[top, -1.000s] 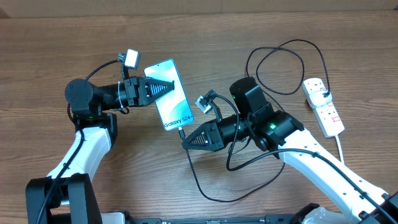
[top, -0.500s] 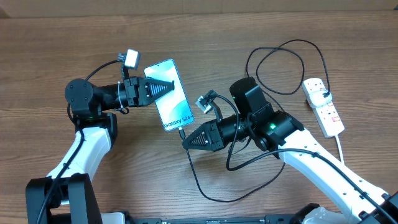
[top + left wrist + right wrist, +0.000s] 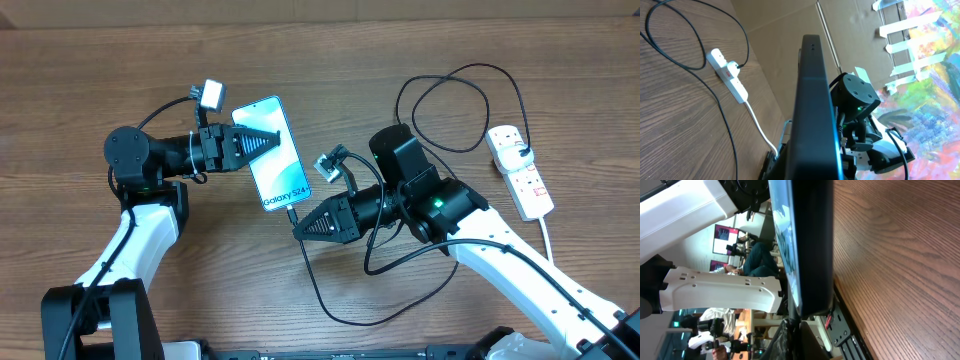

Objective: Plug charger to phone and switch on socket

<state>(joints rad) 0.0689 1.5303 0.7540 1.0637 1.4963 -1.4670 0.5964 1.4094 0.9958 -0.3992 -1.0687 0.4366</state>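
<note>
The phone [image 3: 272, 152] with its light blue "Galaxy S24+" screen is held above the table, and my left gripper [image 3: 268, 140] is shut on its left edge. It shows edge-on in the left wrist view [image 3: 812, 115] and in the right wrist view [image 3: 807, 245]. My right gripper [image 3: 300, 226] is shut on the charger connector at the phone's bottom end [image 3: 800, 322]. The black charger cable [image 3: 330, 300] loops over the table to its plug in the white socket strip [image 3: 522, 172], which also shows in the left wrist view [image 3: 730, 75].
The cable makes a large loop [image 3: 450, 100] at the back right. The strip's thick white cord [image 3: 548, 235] runs toward the front right. Cardboard walls and a colourful poster [image 3: 925, 65] stand behind the table.
</note>
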